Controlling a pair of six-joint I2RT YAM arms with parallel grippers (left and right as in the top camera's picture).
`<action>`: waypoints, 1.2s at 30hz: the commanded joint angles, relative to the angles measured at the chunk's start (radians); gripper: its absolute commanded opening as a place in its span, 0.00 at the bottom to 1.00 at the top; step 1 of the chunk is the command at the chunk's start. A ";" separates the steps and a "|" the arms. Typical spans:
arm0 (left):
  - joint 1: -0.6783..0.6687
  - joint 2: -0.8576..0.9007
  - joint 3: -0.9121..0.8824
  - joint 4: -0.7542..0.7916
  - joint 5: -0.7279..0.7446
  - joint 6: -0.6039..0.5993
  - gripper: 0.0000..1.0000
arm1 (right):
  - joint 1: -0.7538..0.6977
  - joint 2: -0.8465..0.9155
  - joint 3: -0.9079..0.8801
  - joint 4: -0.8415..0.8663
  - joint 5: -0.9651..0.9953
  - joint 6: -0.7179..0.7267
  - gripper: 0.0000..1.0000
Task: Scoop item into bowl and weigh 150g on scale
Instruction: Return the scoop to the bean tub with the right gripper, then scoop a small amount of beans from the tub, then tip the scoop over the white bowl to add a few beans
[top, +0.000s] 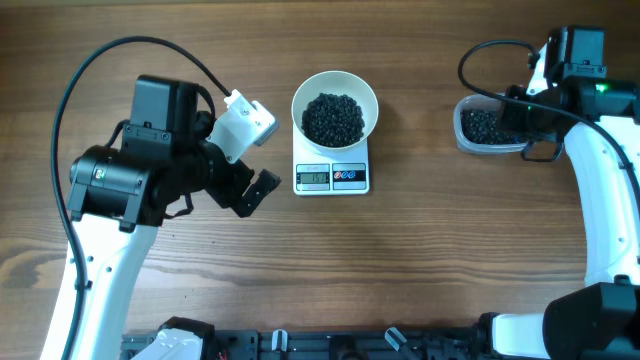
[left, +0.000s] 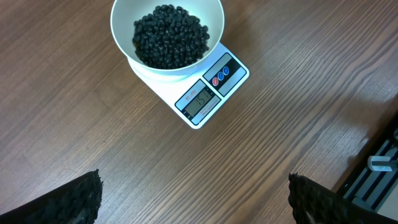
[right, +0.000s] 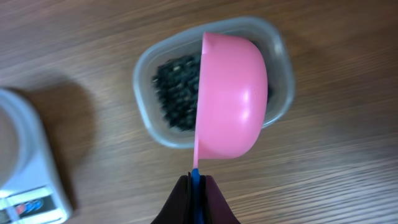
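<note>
The wooden table (top: 400, 260) carries everything, and the scale (top: 332, 176) sits near its middle, within reach of both arms.

The left arm (top: 110, 185) is parked just to the left of the scale. The left gripper (left: 196, 208) has its fingers spread wide and holds nothing. It is angled so that its wrist camera looks straight at the scale's display (left: 200, 99), which probably serves to check the reading. The digits read about 151.

The right arm (top: 600, 180) reaches well to the right of the scale, over the clear tub (right: 146, 68).

The white bowl (top: 297, 110) stands on the scale's platform behind the display, so its load is weighed directly. It holds a generous heap of black beans (top: 333, 117).

In the tub, well apart from the scale on its right, a thinner layer of spare beans (right: 174, 93) remains.

The right gripper (right: 196, 186) has its fingers pressed together on the handle of the pink scoop (right: 230, 99). It holds the scoop on its side above the tub, mouth turned toward the scale. Any leftover grains would likely drop back into the tub instead of onto the table.

The scooping looks close to finished.
</note>
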 joint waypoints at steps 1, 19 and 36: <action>0.006 0.003 0.014 0.001 0.002 0.015 1.00 | 0.010 0.017 0.007 -0.010 0.110 -0.049 0.04; 0.006 0.003 0.014 0.001 0.002 0.015 1.00 | 0.072 0.082 0.007 0.058 -0.070 -0.131 0.04; 0.006 0.003 0.014 0.001 0.002 0.016 1.00 | 0.103 0.082 0.007 0.254 -0.993 -0.252 0.04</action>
